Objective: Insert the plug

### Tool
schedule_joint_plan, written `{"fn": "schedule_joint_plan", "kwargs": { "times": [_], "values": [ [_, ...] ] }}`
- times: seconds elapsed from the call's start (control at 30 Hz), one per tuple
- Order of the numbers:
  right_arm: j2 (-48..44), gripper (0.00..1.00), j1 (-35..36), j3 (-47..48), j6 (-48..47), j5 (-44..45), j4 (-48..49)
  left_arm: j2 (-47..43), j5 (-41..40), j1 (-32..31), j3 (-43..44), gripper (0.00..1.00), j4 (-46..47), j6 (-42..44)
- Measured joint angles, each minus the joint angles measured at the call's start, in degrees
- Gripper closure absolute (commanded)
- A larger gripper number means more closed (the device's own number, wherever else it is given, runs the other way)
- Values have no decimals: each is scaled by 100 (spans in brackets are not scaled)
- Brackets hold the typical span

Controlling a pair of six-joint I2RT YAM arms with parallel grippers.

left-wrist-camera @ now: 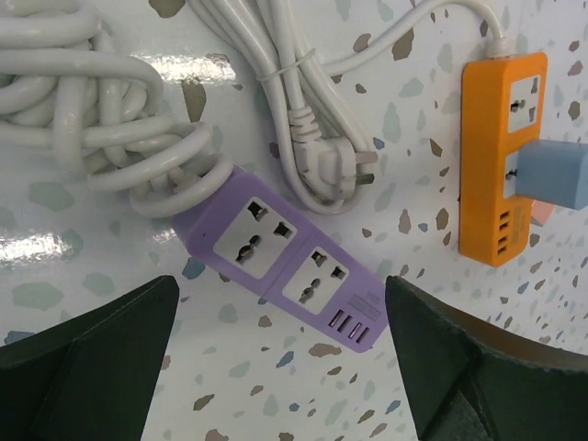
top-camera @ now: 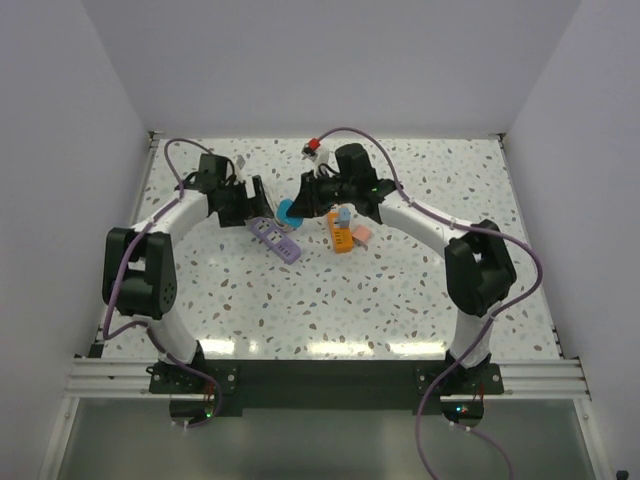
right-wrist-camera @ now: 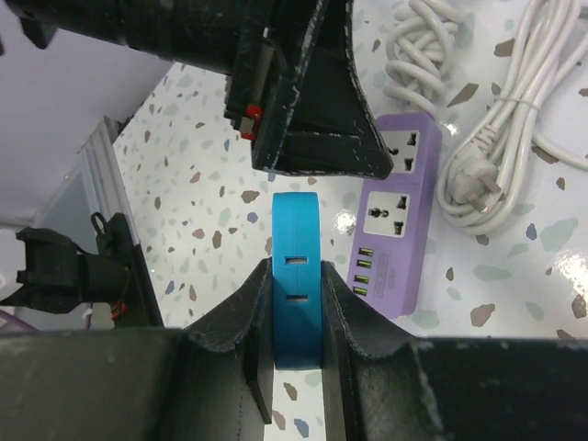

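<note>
A purple power strip (top-camera: 274,238) lies on the speckled table, sockets up; it also shows in the left wrist view (left-wrist-camera: 280,257) and the right wrist view (right-wrist-camera: 395,230). My left gripper (top-camera: 258,197) is open and empty, its jaws wide apart above the strip's cable end. My right gripper (top-camera: 302,203) is shut on a blue plug adapter (top-camera: 288,212), held off the table just left of the strip in the right wrist view (right-wrist-camera: 296,276), with two slots facing the camera. The left gripper's fingers (right-wrist-camera: 312,110) hang close in front of the plug.
An orange power strip (left-wrist-camera: 501,156) with a light-blue adapter (left-wrist-camera: 551,175) plugged in lies right of the purple one (top-camera: 341,238). Coiled white cable (left-wrist-camera: 92,110) and a loose white plug (left-wrist-camera: 331,170) lie behind the purple strip. A small pink piece (top-camera: 362,234) lies beside the orange strip.
</note>
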Motion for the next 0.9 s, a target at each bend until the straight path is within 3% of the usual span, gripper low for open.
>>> {"fn": "schedule_joint_plan", "kwargs": {
  "times": [0.5, 0.7, 0.9],
  "values": [
    [892, 100, 85, -131, 85, 321, 664, 796, -210, 0, 22, 3, 144, -278],
    [1069, 100, 92, -131, 94, 365, 682, 907, -46, 0, 55, 16, 376, -330],
    [1093, 100, 92, -133, 151, 367, 844, 986, 96, -2, 98, 19, 492, -326]
  ]
}}
